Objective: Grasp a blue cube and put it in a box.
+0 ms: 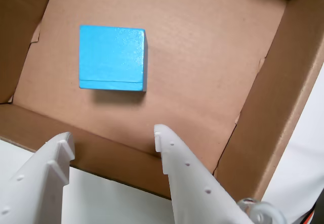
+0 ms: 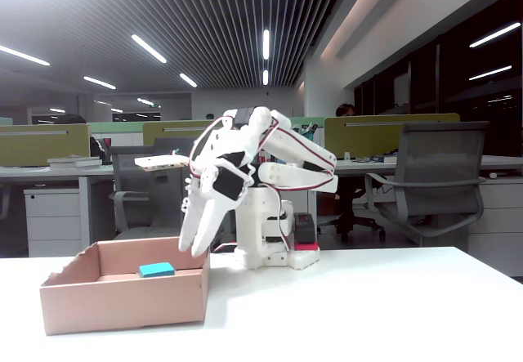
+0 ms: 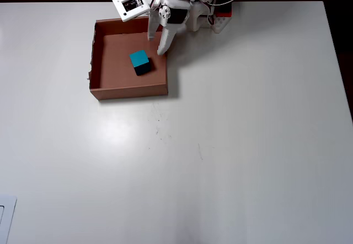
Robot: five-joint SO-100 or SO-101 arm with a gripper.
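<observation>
Table (image 3: 231, 145): white, bare over most of its top in the overhead view.
Office chair (image 2: 433, 182): grey, at three o'clock in the fixed view.
Ceiling lights (image 2: 265, 43): twelve o'clock, lit strips.

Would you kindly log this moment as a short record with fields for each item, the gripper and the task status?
cube: small cyan-blue solid cube, resting on the box floor, touching no wall
box: shallow tan cardboard box, open top, on the white table
gripper: white two-finger gripper, open, empty, above the box's rim
task status: cube is in the box
</observation>
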